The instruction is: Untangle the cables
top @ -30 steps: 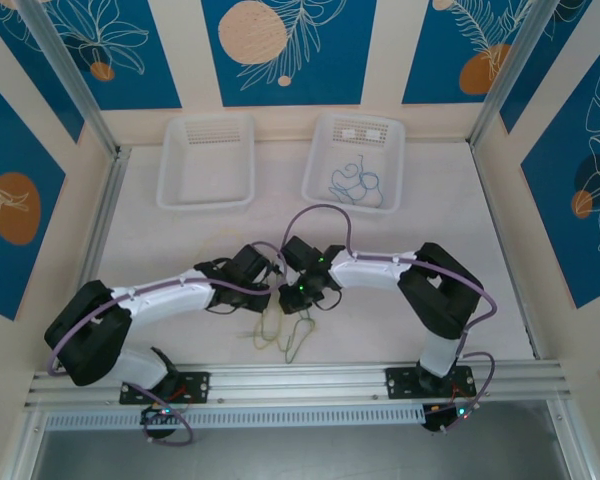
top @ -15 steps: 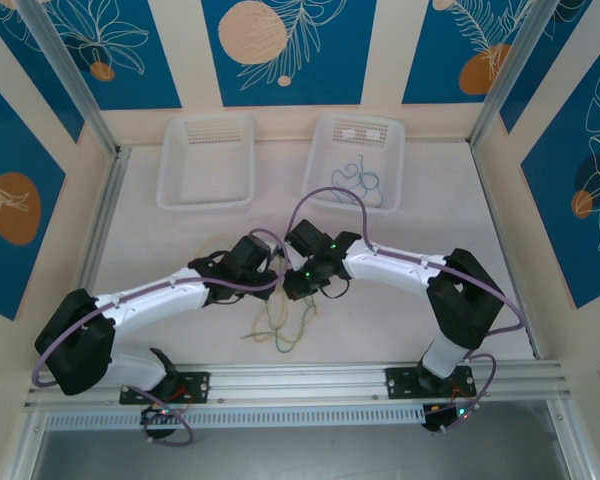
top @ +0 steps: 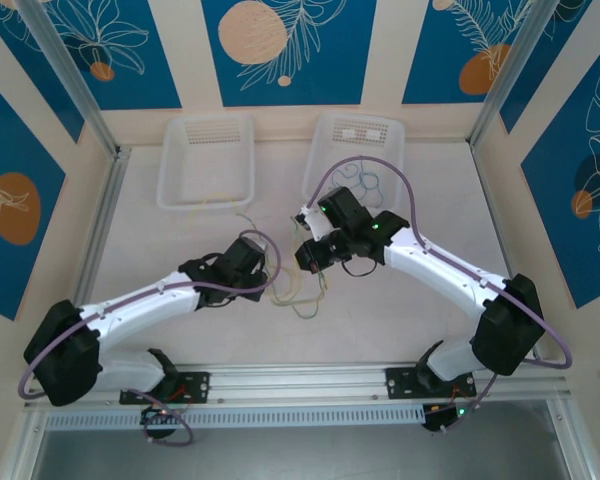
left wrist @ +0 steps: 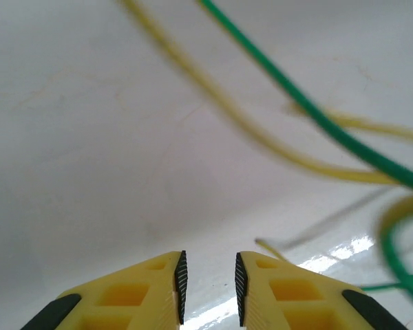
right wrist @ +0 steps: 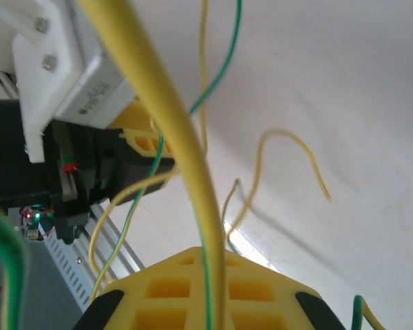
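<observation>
Cables (right wrist: 173, 130) yellow, green | right gripper (right wrist: 210, 278) pinching them | left gripper (left wrist: 208, 285) parted

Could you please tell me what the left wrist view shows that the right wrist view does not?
Left wrist: the left end effector, fingers slightly apart, nothing between them. Right wrist: the right end effector shut on a yellow cable, with the metal rail behind. Both: a green cable and yellow strands over the white table.
</observation>
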`<action>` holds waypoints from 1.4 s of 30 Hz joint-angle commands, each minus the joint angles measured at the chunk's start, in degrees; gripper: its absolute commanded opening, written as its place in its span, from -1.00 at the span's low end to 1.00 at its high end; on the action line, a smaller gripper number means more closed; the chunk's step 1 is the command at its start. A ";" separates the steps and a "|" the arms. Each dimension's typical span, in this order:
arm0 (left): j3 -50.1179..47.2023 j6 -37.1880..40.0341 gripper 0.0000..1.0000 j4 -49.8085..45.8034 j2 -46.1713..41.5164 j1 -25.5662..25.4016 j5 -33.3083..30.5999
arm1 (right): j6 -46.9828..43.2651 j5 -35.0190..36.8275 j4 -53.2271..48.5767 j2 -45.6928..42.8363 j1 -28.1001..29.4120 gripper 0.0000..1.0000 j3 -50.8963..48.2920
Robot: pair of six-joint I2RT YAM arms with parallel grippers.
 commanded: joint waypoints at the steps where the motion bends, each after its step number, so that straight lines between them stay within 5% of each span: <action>1: 1.71 -0.48 -0.43 -2.26 -2.91 0.32 -3.54 | -1.37 -4.11 -2.44 -1.78 -0.77 -1.00 1.03; 13: 1.58 -0.27 -0.28 -2.75 -10.12 0.40 -5.09 | -2.87 -2.69 -4.27 1.14 -2.76 -1.00 1.90; 19: 0.42 4.53 -0.13 2.70 -10.98 0.23 2.41 | -1.18 -4.80 -5.79 2.20 -3.67 -1.00 4.41; 32: -4.34 9.17 0.19 13.92 -21.06 0.14 5.85 | 6.36 -9.46 -10.21 0.35 -7.98 -1.00 12.52; 42: -4.89 12.83 0.31 18.43 -17.91 -0.30 11.62 | 15.42 -11.62 -8.49 -1.03 -8.85 -1.00 13.96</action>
